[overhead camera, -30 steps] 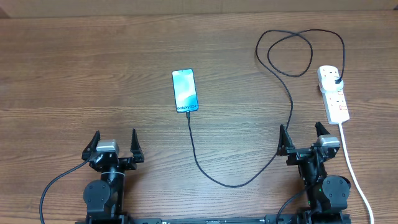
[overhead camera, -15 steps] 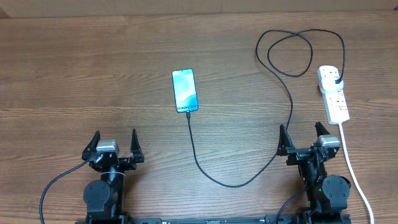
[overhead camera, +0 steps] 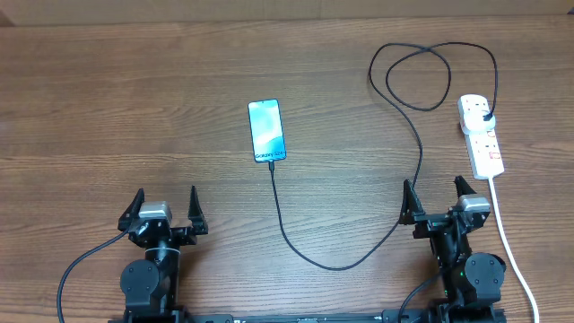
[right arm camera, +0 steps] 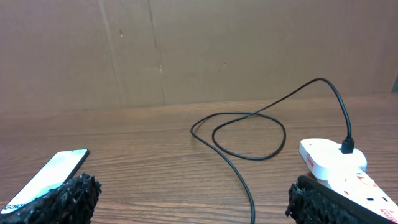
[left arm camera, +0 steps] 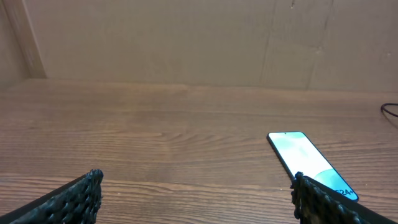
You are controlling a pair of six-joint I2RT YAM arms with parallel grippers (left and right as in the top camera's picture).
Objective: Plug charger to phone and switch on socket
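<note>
Overhead, a brown wood-grain table (overhead camera: 134,90) carries everything. Near its middle lies the slim rectangular phone (overhead camera: 266,131), flat and face up, with a glossy light blue screen, a dark rim and dark lettering at the short edge nearest the arms.

The charger (overhead camera: 341,266), a long thin black cable, meets that short edge. It sweeps down in a smooth curve between the arms, climbs past the right arm and twists into a loose loop at the far right. Its black plug (overhead camera: 485,117) stands in the socket (overhead camera: 481,135), a white, elongated plastic power strip with red-pink switches at the right edge of the table. Whether the tiny connector is fully seated in the phone cannot be told, nor how the switches stand. A thick white cord (overhead camera: 509,238) trails from the strip's near end towards the table's front edge.

The left gripper (overhead camera: 166,199) sits at the near left with its jaws spread wide, gripping nothing and well apart from the phone. The right gripper (overhead camera: 432,193) is likewise wide and empty, with the cable passing just beside its inner finger.

Each wrist view shows knobbly, matte black fingers (left arm camera: 74,196) low in the corners, with a plain brown board wall (left arm camera: 186,37) behind the table.
</note>
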